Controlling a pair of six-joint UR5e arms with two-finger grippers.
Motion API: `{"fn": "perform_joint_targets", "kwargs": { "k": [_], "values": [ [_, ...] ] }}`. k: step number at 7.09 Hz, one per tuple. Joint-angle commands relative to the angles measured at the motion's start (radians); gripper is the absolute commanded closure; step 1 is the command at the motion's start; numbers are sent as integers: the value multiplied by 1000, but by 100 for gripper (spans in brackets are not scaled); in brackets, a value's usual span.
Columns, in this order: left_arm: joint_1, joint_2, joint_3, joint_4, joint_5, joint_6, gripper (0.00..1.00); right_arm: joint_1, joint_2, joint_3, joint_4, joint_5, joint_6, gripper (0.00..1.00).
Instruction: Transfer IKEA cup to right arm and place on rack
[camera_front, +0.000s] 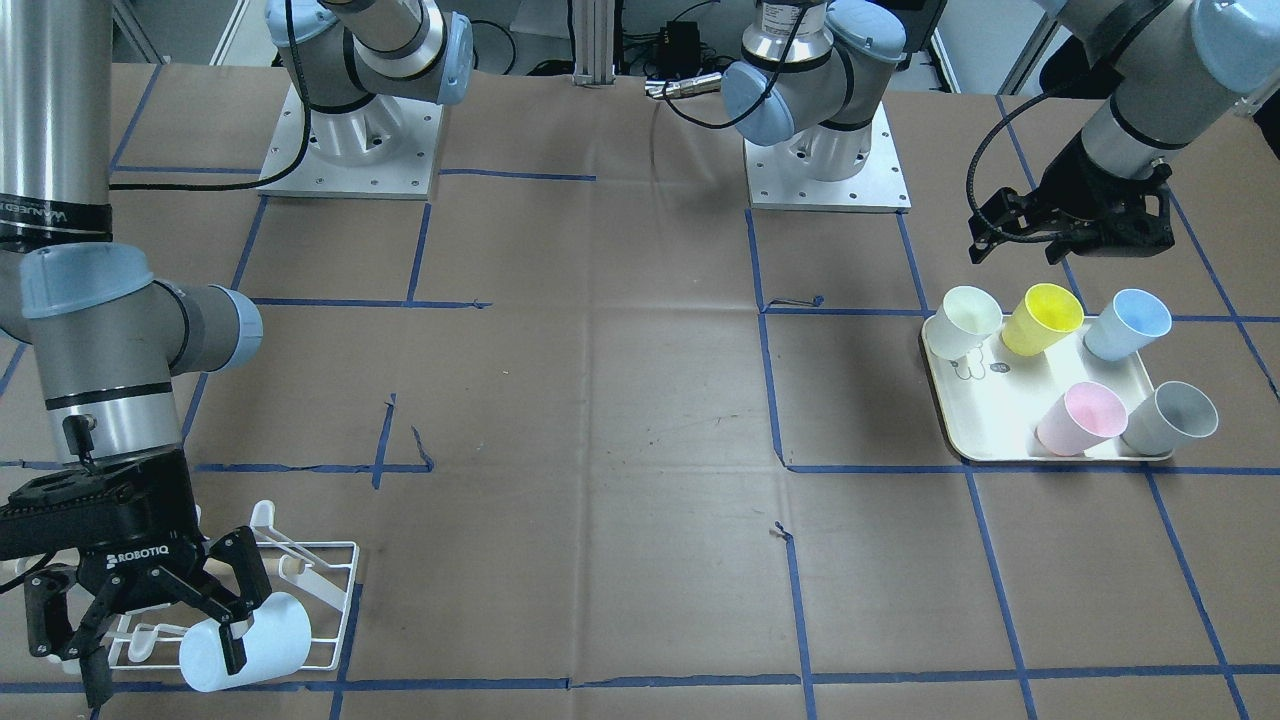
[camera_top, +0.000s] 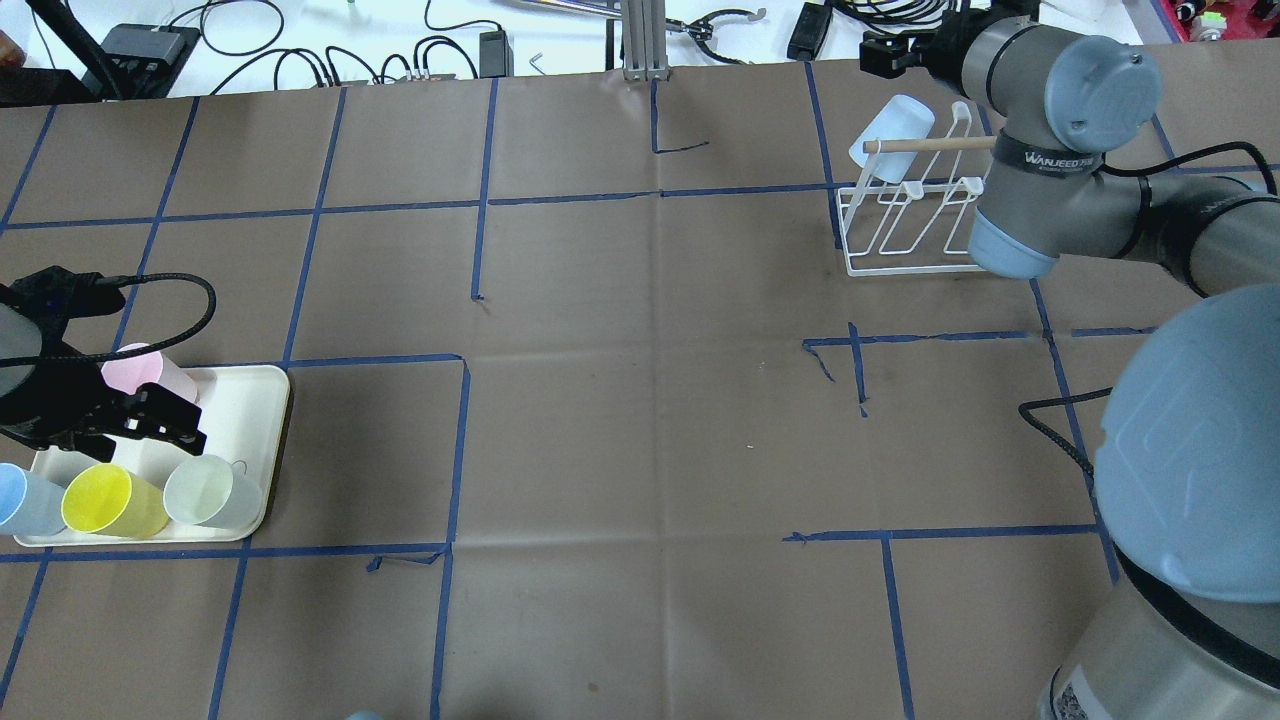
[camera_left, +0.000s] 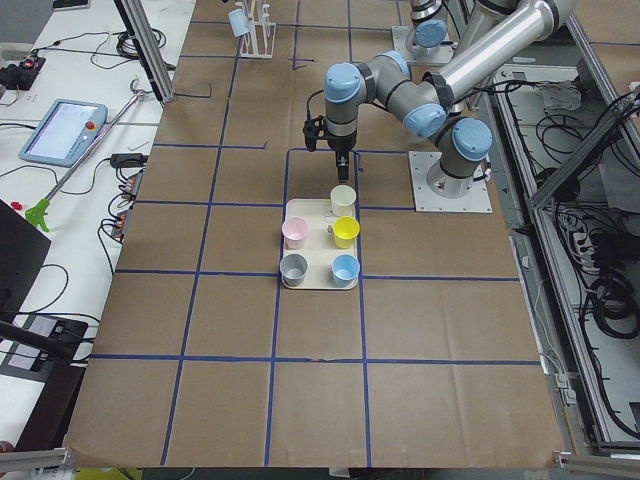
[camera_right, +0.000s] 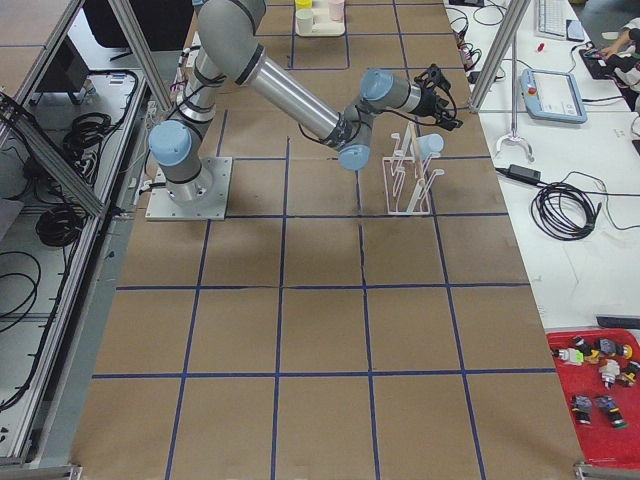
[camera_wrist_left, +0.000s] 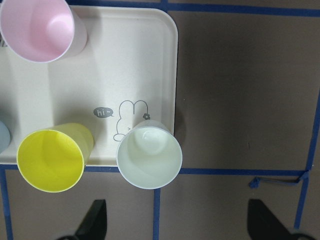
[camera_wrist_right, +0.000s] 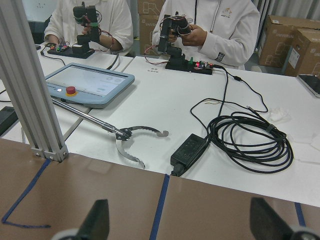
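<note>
1. Beside the right gripper (camera_front: 160, 630), a pale blue cup (camera_front: 270, 635) sits tipped on a peg of the rack (camera_top: 908, 195), close under the wooden dowel (camera_top: 930, 145).
2. That gripper's fingers are spread wide, and its wrist view shows nothing between them. From the front one finger crosses the cup, but I cannot tell whether it touches.
3. To my eye this cup's placing is done. The right arm need only draw off without catching the pegs.
4. Under the left gripper (camera_wrist_left: 177, 227), which is likewise wide open and empty, a whitish cup (camera_wrist_left: 149, 154) stands upright on the near corner of the cream tray (camera_wrist_left: 145, 60). It is slightly forward of the line between the fingertips.
5. A yellow cup (camera_wrist_left: 51, 161) stands just to one side of it, and a pink cup (camera_wrist_left: 37, 27) farther ahead.
6. I judge the next step to be the pick. The left gripper should centre over the whitish cup, descend, close on its wall clear of the yellow one, then carry it toward the right gripper for the hand-over.
</note>
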Motion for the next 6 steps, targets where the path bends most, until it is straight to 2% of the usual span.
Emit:
{"fn": "perform_joint_targets", "kwargs": {
  "k": [1,2,3,5,6],
  "values": [
    [1,-24,-131,162,3,5,3,31,-26,-3,9,23,98,0],
    [1,-42,-174,225,3,6,3,57,-48,-1,9,67,228,0],
    [-1,-73,-192,276,4,6,3,95,-82,13,9,67,408,0],
    [-1,-125,-193,298,4,8,4,173,-152,103,-13,72,766,0],
    [-1,-135,-193,296,16,9,4,190,-171,143,-93,73,976,0]
  ]
}}
